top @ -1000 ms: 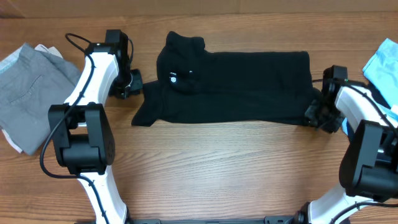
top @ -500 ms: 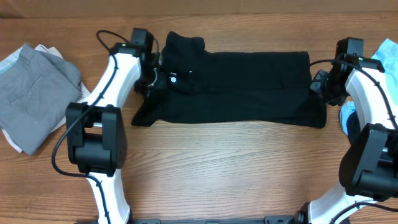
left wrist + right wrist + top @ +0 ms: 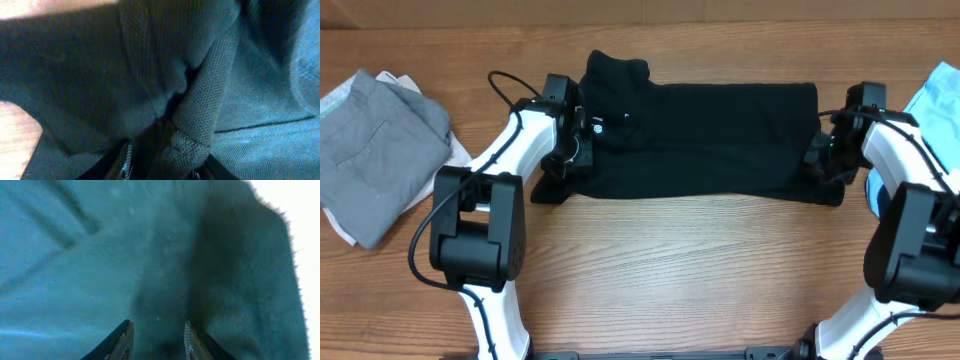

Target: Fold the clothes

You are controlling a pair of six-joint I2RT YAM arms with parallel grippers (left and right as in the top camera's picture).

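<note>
The black garment (image 3: 700, 135) lies flat across the far middle of the table, with a small white logo (image 3: 599, 125) near its left end. My left gripper (image 3: 572, 150) is at the garment's left edge just below the logo. In the left wrist view it (image 3: 162, 160) is part open over a bunched fold of black cloth (image 3: 200, 110). My right gripper (image 3: 820, 160) is at the garment's right edge. In the right wrist view its jaws (image 3: 156, 340) are part open over a dark ridge of the cloth (image 3: 165, 280).
A grey folded garment (image 3: 370, 140) lies at the far left with white cloth (image 3: 345, 228) under it. A light blue cloth (image 3: 935, 100) lies at the right edge. Bare wood (image 3: 690, 270) runs in front of the black garment.
Both arms swung in towards the garment, then down onto its side edges. Both grippers now have cloth under their open jaws. The garment's lower left flap shifted slightly.
</note>
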